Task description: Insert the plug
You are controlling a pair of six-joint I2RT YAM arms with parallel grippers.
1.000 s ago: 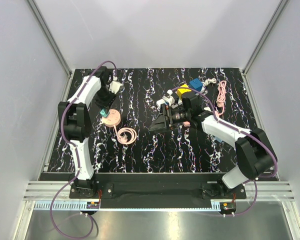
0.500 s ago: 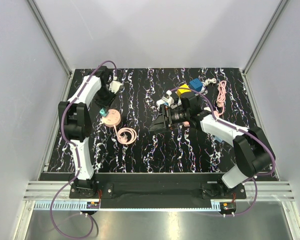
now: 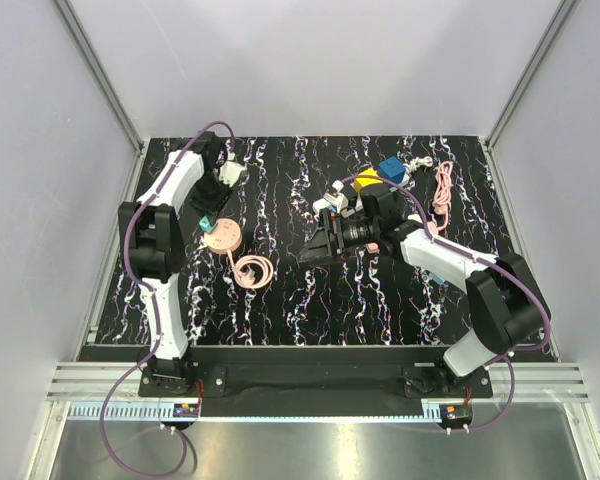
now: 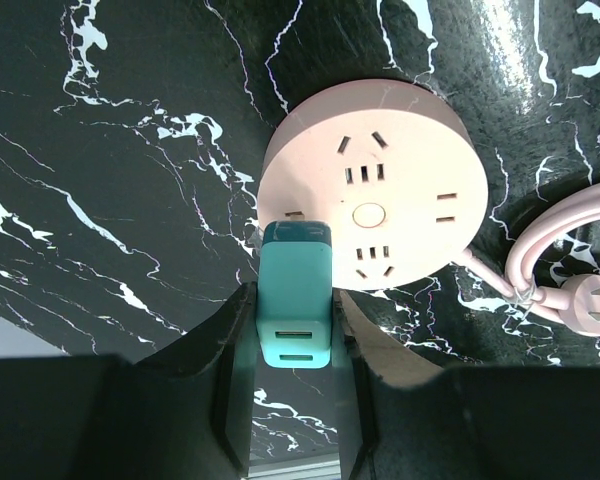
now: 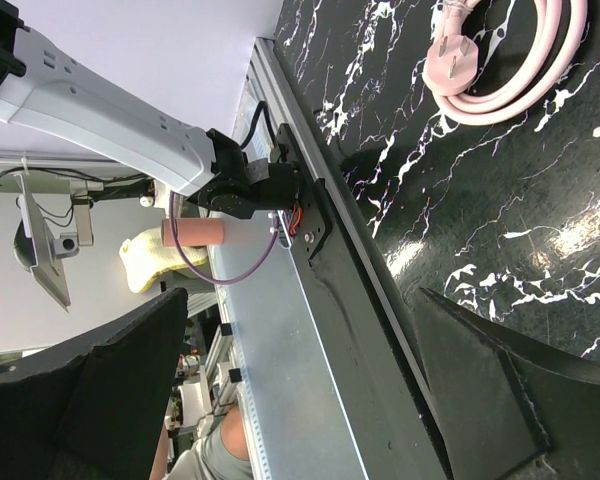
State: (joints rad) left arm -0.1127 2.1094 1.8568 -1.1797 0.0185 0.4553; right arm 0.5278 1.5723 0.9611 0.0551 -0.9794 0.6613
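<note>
Left wrist view: left pincer (image 4: 294,335) clamped on teal plug (image 4: 296,275), plug tip over near rim of pink round socket (image 4: 380,190) on black marbled surface (image 3: 310,300). Well right of socket, right pincer (image 3: 320,243) spread wide, empty.

Right gripper (image 5: 300,300) jaws spread wide, dark fingers (image 5: 110,380) at both lower corners. Coiled pink cord (image 5: 520,75) lies top right on the black marbled table (image 5: 460,200). Left arm base (image 5: 250,185) sits on the aluminium rail (image 5: 310,340), with a purple cable (image 5: 230,268) looping below it.
</note>
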